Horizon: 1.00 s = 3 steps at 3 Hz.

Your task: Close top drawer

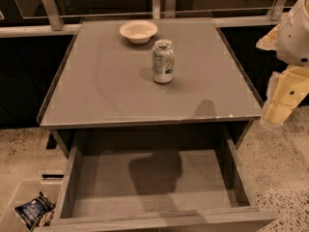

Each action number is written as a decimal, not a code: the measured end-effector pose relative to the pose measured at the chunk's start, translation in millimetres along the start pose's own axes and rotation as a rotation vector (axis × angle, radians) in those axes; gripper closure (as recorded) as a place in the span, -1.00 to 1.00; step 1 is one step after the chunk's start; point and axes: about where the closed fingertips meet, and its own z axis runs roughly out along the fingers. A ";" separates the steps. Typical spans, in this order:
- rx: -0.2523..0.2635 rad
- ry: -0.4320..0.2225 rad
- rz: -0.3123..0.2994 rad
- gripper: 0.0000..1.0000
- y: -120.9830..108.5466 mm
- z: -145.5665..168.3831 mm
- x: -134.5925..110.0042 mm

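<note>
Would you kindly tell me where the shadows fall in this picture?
Camera view: a broad dark shadow lies on the floor of the open grey wood-grain top drawer; the silver-green drink can casts a short one leftward on the grey tabletop; the pale gripper, at the right edge, is brightly lit.

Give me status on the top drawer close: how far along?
Done: nothing that shows. The top drawer stands pulled far out, its empty inside exposed. In hand: the gripper hangs off the right edge of the cabinet top, apart from the drawer and touching nothing. Left: bring the gripper to the drawer front, then push it all the way in.
</note>
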 end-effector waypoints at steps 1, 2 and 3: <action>0.005 -0.003 0.000 -1.00 -0.1 -1.2 0.0; 0.009 -0.045 0.004 -1.00 6.5 -4.0 12.3; 0.001 -0.142 0.038 -1.00 29.7 0.8 51.2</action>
